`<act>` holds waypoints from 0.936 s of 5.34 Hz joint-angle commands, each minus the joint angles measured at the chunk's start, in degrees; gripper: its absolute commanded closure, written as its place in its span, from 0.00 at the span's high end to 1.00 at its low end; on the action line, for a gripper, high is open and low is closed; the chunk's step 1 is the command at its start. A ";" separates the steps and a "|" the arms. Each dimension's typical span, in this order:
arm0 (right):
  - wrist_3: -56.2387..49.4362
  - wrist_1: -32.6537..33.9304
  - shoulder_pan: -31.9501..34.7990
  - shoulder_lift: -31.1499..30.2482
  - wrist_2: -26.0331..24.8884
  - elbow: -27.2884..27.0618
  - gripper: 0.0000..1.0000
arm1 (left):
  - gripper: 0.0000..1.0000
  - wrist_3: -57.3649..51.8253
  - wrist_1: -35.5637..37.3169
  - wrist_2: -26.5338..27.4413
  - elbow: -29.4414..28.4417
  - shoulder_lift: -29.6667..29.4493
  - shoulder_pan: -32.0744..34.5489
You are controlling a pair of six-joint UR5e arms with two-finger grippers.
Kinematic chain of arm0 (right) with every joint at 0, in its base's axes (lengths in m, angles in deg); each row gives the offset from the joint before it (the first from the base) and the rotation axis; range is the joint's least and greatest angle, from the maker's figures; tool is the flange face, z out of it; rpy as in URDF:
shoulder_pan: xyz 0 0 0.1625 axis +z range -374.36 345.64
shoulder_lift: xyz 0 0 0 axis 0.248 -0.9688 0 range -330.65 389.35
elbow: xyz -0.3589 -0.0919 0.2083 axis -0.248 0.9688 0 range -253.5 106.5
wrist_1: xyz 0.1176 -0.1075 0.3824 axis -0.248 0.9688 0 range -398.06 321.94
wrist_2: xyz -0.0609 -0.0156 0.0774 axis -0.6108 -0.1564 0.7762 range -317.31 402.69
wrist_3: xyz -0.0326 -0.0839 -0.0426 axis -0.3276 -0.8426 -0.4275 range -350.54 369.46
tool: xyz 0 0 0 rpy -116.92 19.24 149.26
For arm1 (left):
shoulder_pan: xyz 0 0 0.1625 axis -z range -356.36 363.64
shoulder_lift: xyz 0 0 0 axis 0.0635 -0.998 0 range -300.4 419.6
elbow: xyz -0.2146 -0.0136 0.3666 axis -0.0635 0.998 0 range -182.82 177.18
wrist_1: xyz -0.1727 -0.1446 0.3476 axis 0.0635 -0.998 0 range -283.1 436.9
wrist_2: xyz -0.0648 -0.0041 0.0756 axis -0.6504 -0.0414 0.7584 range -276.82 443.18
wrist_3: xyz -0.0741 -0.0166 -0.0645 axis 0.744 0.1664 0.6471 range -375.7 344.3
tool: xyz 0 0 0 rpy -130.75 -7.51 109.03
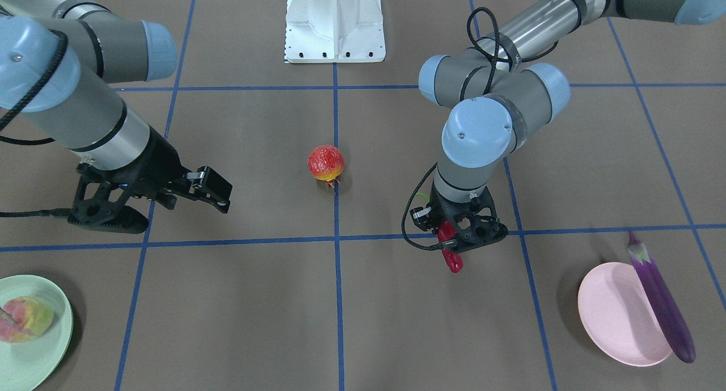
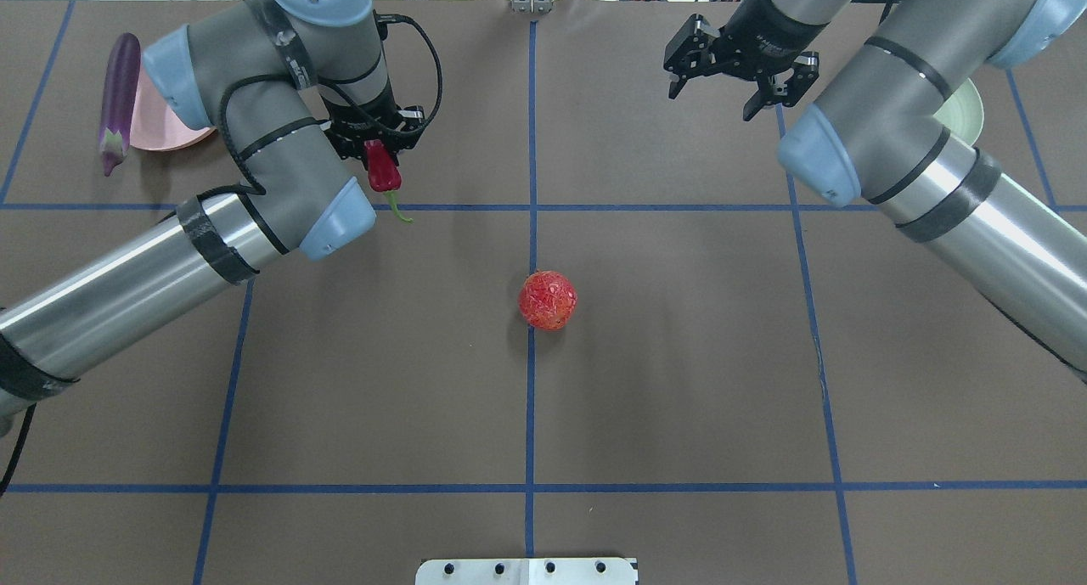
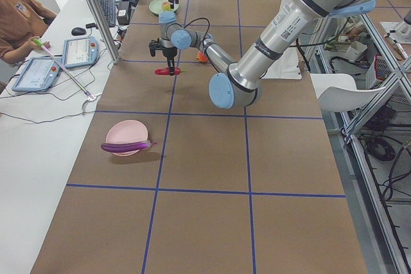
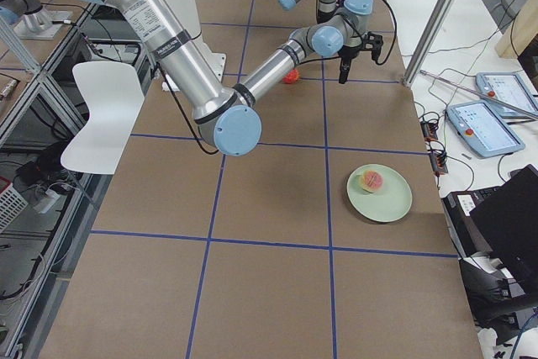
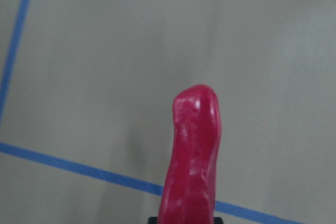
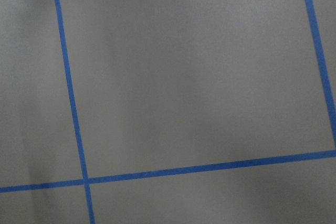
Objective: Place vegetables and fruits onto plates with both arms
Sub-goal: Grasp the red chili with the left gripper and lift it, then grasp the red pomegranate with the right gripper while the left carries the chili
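The chili pepper is shiny, smooth and red, with a thin curved green stem. The left gripper has its black fingers squeezed on it. The red end pokes out past the fingers (I can't tell if it touches the table). The table top is flat, dull brown, with blue tape lines making squares.

The pomegranate is round, bumpy and red-orange with a yellow patch. It sits alone on the table between the two pairs of fingers, closer to the robot than either pair.

Far out past the left fingers, on their outer side, is the pink plate, round, plain and shallow. The eggplant, long, glossy and purple with a pale cap, lies over its rim and sticks out beyond the plate at both ends.

Far out past the right fingers is the mint green plate. The soft-looking pink and yellow peach rests on it.

The left arm is folded at the elbow, and its wrist points straight down. The right arm reaches out long and slanted. The right gripper hangs above the table with its fingers spread wide and nothing in them.
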 commanded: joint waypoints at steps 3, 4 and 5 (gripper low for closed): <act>10.44 -0.06 -14.18 7.82 -10.62 6.38 1.00 | 0.00 -13.37 5.67 -3.49 -1.99 -0.09 10.13; 10.97 0.03 -15.51 8.80 -10.80 8.24 1.00 | 0.00 -13.92 5.58 -3.49 -2.36 -0.09 10.50; 11.06 -0.06 -16.83 8.81 -10.72 8.87 1.00 | 0.00 -14.01 5.41 -3.49 -3.84 -0.44 11.63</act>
